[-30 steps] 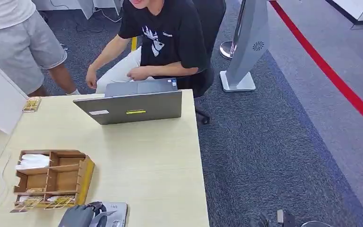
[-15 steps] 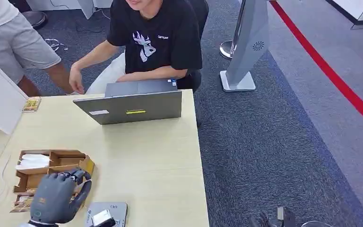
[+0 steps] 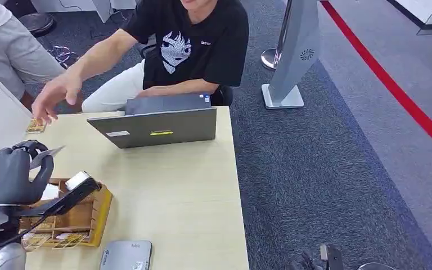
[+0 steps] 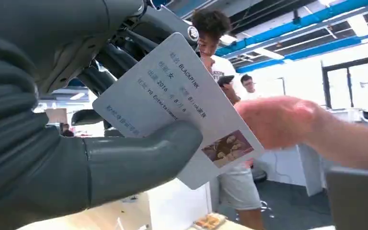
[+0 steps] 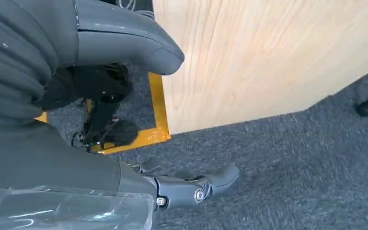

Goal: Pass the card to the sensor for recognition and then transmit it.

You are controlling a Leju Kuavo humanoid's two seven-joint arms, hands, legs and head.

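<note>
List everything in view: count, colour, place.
card: one, white with print and a small photo, held up in the left hand
card reader: one, grey, near table edge
wooden organiser: one, brown, table's left side, cards in its compartments
laptop: one, grey, far side of table
table: one, light wood
card stack: one, yellowish, far left corner
seated person: one, black shirt, behind laptop, hand reaching toward the card
standing person: one, grey shorts, far left
left hand: grey, raised, gripping the card
right hand: dark, hanging above the carpet
</note>
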